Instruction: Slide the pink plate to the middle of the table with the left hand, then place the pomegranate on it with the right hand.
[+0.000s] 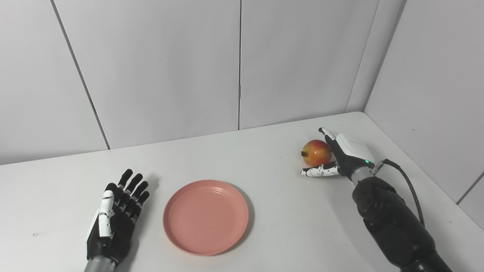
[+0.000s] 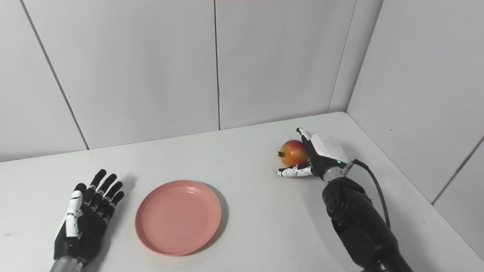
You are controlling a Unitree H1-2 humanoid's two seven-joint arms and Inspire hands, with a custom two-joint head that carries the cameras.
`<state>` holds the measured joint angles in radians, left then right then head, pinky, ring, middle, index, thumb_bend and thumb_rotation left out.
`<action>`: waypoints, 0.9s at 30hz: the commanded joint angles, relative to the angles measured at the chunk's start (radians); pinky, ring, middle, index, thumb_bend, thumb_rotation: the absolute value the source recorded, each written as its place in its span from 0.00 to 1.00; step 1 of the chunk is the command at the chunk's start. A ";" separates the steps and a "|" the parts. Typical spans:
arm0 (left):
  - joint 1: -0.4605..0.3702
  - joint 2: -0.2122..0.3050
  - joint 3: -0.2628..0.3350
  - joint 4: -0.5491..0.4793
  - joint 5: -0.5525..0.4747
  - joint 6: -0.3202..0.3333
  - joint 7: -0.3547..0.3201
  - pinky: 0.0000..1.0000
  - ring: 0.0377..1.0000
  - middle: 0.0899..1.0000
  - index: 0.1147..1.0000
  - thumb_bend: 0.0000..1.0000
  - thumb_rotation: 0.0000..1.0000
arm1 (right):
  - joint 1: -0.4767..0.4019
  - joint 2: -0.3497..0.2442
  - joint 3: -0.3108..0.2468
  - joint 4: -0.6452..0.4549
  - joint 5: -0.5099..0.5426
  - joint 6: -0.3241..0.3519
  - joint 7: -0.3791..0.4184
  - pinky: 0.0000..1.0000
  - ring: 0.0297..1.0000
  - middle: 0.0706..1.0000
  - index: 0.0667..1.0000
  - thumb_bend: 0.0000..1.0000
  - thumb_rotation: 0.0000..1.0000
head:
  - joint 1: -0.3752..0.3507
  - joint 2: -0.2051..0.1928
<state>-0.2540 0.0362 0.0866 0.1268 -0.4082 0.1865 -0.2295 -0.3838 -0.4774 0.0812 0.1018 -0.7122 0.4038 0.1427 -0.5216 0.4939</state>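
The pink plate (image 1: 206,216) lies flat on the white table (image 1: 264,181), a little left of the middle. My left hand (image 1: 115,215) rests open on the table just left of the plate, fingers apart, not touching it. The pomegranate (image 1: 316,152), red and yellow, sits on the table at the right back. My right hand (image 1: 342,155) is against its right side, fingers curled behind it and thumb (image 1: 319,171) stretched in front of it below. The fruit sits on the table between them; the fingers are not closed tight on it.
Grey wall panels stand behind the table and along its right side. The table's right edge runs close beside my right forearm (image 1: 393,223). A black cable (image 1: 408,185) loops from the right wrist.
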 commanded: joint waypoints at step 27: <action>0.012 0.007 0.000 -0.004 0.005 0.034 0.019 0.96 0.93 0.93 0.92 0.34 1.00 | -0.107 -0.038 0.034 0.129 0.047 -0.059 -0.057 0.81 0.90 0.93 0.92 1.00 0.42 | 0.008 0.011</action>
<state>-0.2532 0.0365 0.0859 0.1212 -0.4085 0.1899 -0.2167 -0.4440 -0.4836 0.1197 0.2373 -0.6691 0.3813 0.1065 -0.5139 0.5047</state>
